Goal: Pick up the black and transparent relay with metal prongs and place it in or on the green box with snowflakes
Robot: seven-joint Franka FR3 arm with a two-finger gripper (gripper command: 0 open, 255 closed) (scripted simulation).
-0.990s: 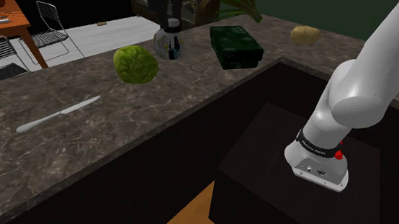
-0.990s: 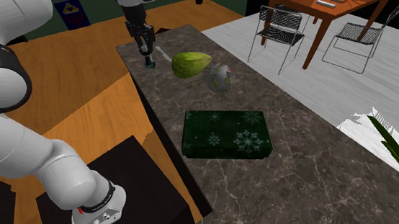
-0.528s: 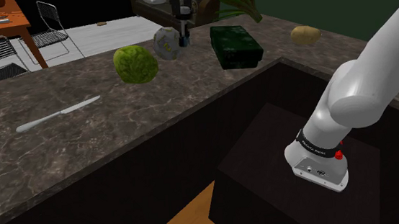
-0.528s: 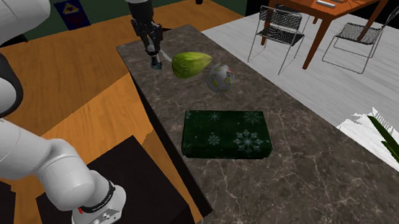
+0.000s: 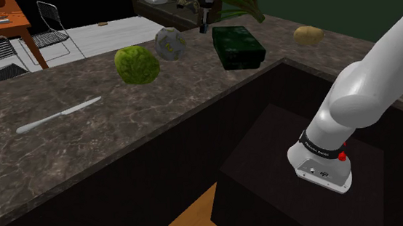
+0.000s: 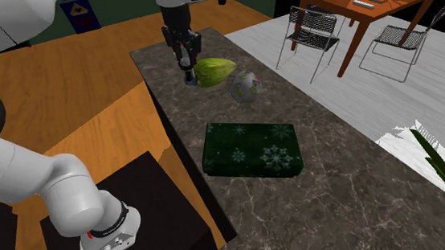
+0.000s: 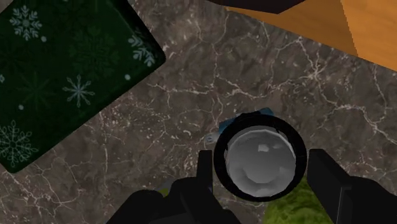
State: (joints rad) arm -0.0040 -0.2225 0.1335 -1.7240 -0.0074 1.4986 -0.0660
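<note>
Above the dark marbled counter [image 6: 342,192], my tool [image 6: 187,66] hangs with its fingers pointing down.

Tool state: both black fingers [image 7: 205,170] are pressed against the relay [image 7: 259,156], one on each side, so the part is pinched between them. Seen along the tool in the wrist view, the relay presents a black ring around a clear, greyish centre. Small pale-blue metal bits show at its far edge. In the second exterior view it appears as a small dark piece under the fingertips.

Relay position: raised off the counter, not resting on it. In the second exterior view it sits just beside a lumpy green vegetable [image 6: 215,71]. In the wrist view bare marble shows behind it.

Green box [image 6: 252,149] position: flat on the counter, its snowflake-printed face up, well apart from the tool. In the wrist view the box lies off to one side of the fingers, not under the relay. A grey speckled ball [image 6: 245,86] lies between the vegetable and the box.

Other items: a knife [image 5: 58,116] lies on the counter at the shoulder view's left. A potato [image 5: 307,33] lies beyond the box at that view's right. My white arm [image 5: 369,82] rises from the dark stand [image 5: 254,163] beside the counter.
</note>
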